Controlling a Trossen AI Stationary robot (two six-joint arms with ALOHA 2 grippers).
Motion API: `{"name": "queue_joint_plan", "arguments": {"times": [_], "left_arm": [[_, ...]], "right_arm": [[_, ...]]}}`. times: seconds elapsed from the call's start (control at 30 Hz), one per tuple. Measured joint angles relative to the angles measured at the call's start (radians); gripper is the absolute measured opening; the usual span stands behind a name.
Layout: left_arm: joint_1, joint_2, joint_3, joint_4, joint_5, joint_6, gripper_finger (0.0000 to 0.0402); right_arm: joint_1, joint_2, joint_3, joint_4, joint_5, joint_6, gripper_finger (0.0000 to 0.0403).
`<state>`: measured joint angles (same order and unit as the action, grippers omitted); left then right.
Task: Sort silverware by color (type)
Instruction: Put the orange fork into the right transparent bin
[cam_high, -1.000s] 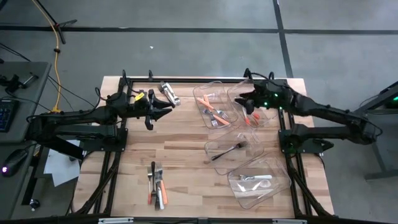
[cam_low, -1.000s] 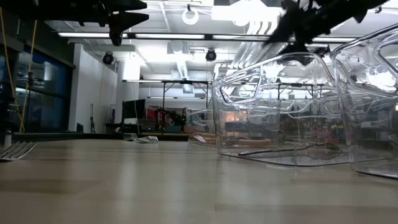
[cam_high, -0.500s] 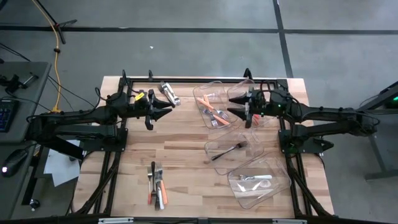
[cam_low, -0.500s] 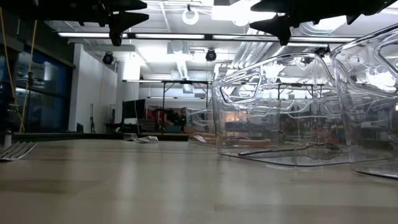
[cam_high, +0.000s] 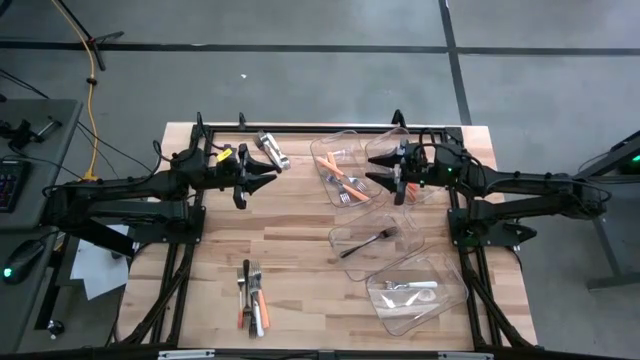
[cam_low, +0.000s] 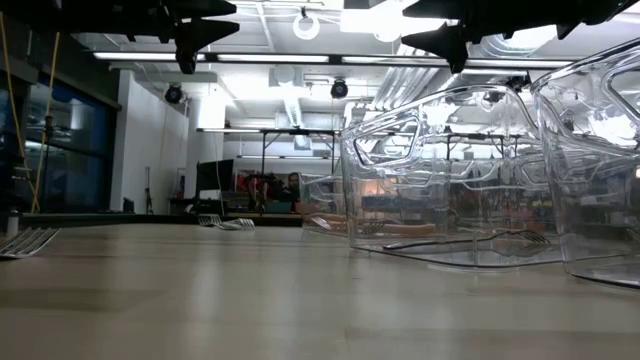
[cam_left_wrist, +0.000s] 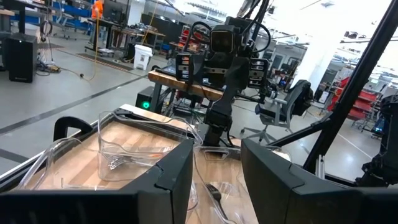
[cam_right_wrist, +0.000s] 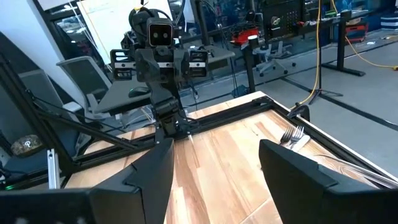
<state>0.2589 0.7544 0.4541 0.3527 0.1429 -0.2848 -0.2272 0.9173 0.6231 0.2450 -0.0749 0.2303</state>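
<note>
The silverware lies in groups. A mixed pile (cam_high: 252, 300) sits near the table's front left, and some forks (cam_high: 272, 150) lie at the far edge. Orange-handled pieces (cam_high: 340, 178) are in a far clear bin, a dark fork (cam_high: 368, 242) in the middle bin, and white-handled pieces (cam_high: 410, 287) in the near right bin. My left gripper (cam_high: 268, 175) hangs level above the bare table left of the bins, open and empty. My right gripper (cam_high: 370, 168) hangs level over the far bins, open and empty, facing the left one.
Several clear plastic bins (cam_high: 415, 295) stand on the right half of the table, tall in the low view (cam_low: 450, 180). A black frame (cam_high: 300, 128) runs along the far edge. Bare wood (cam_high: 270, 225) lies between the pile and the bins.
My right gripper has tipped up from slanting down into the far right bin to level. It rose a little and swung toward the table's left, still open. It has kept still for the last half second.
</note>
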Motion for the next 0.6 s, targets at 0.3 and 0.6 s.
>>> {"name": "queue_joint_plan", "arguments": {"times": [0.3, 0.6], "left_arm": [[-0.002, 0.000, 0.000, -0.002, 0.024, -0.189, 0.0124], [-0.181, -0.004, 0.000, -0.018, 0.179, -0.490, 0.0124]], "right_arm": [[0.000, 0.000, 0.000, 0.000, 0.001, 0.000, 0.0220], [0.000, 0.000, 0.000, 0.000, 0.003, 0.000, 0.0220]]}}
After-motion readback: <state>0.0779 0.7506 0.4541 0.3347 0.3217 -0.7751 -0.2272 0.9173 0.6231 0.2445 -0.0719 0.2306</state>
